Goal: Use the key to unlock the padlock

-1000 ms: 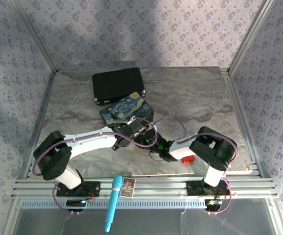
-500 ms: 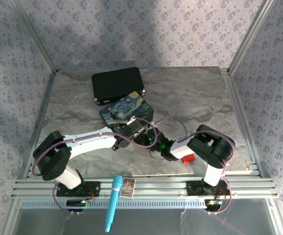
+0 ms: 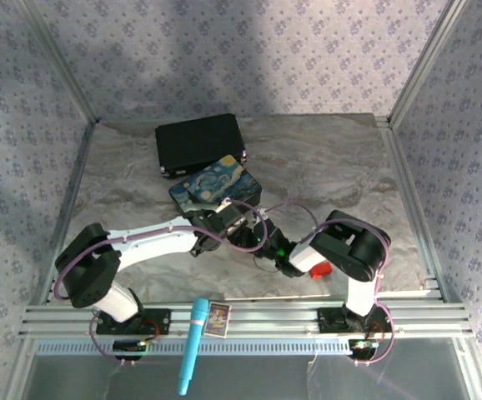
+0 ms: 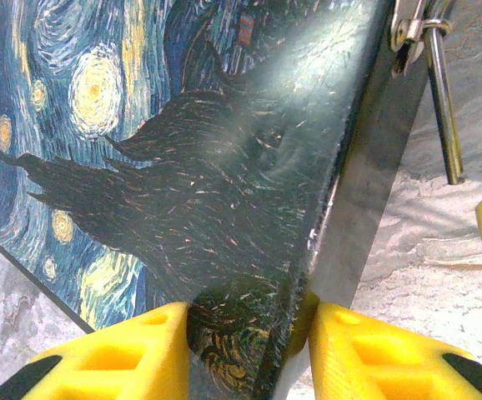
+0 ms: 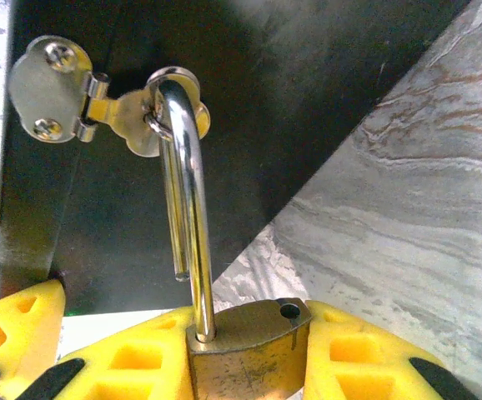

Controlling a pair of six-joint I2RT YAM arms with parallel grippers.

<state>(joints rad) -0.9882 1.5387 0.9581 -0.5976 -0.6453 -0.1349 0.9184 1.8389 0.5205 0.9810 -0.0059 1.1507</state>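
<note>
— Right arm's elbow has slid in toward the middle of the table over the last second. What is its tool carrying?

— The right tool point(image 5: 245, 372) is clamped on the brass body of the padlock point(image 5: 249, 340). The shackle point(image 5: 187, 192) has its short leg out of the body, and the empty socket shows beside the long leg.

— So it's unlocked?

— I'd judge so. The shackle is hooked through the hasp point(image 5: 99, 112) on the painted box point(image 4: 183, 167). That box lies near the middle of the table point(image 5: 408, 208), with the left tool point(image 4: 245, 354) pinching its corner.

— What's left?

— Probably only slipping the shackle free of the hasp, if that counts.
</note>
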